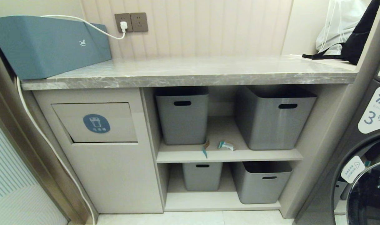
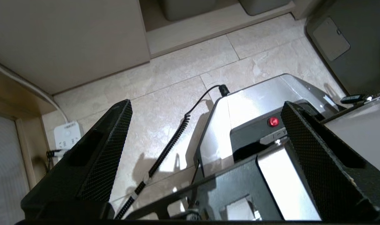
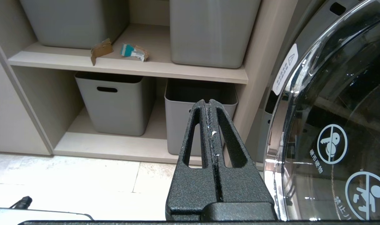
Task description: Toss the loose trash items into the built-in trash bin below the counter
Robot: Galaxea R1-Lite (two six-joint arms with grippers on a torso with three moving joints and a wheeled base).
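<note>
The loose trash items lie on the middle shelf between two grey tubs: a brown cardboard scrap (image 1: 206, 144) (image 3: 100, 50), a teal sliver (image 1: 205, 152) at the shelf's front edge, and a crumpled teal-and-white wrapper (image 1: 225, 145) (image 3: 133, 52). Under the left end of the grey marble counter (image 1: 190, 73) is the built-in trash bin (image 1: 96, 123), a beige flap with a round blue sticker. Neither gripper shows in the head view. My left gripper (image 2: 206, 103) is open and empty, low over the floor tiles and my own base. My right gripper (image 3: 209, 101) is shut and empty, level with the lower shelf.
Grey tubs (image 1: 182, 115) (image 1: 272, 117) fill the shelves. A teal-blue box (image 1: 49, 45) sits on the counter's left end, a white bag (image 1: 336, 25) at its right. A washing machine (image 1: 365, 162) stands at the right. A power strip (image 2: 67, 135) lies on the floor.
</note>
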